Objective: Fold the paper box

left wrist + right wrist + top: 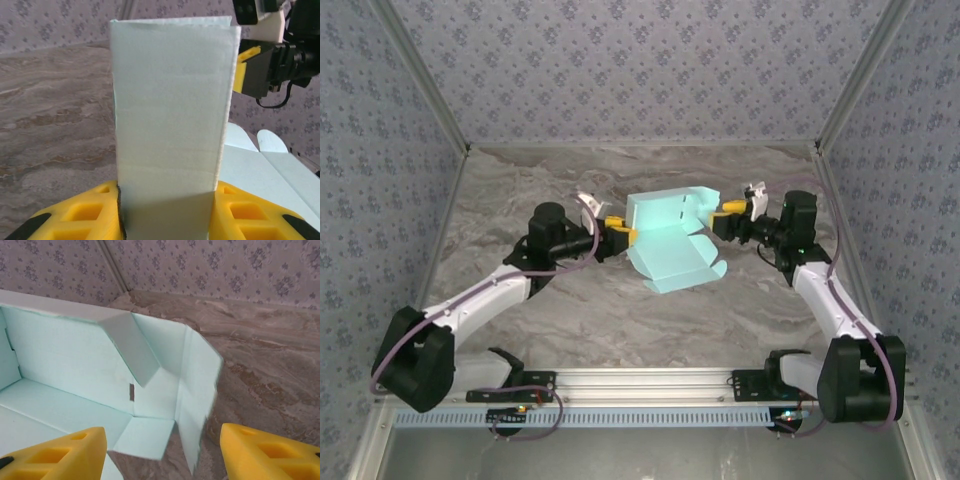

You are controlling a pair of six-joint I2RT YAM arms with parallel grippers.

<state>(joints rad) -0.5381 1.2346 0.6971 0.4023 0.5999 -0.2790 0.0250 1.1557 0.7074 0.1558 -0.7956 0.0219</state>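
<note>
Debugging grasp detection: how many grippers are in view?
2. The left gripper is at the left edge of the box, shut on it. The right gripper is at the box's right end, open; whether it touches the box cannot be told.

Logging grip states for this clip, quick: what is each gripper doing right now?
Left gripper: closed on an upright panel of the paper box.
Right gripper: open, fingers spread wide at the box's other end, gripping nothing.
</note>
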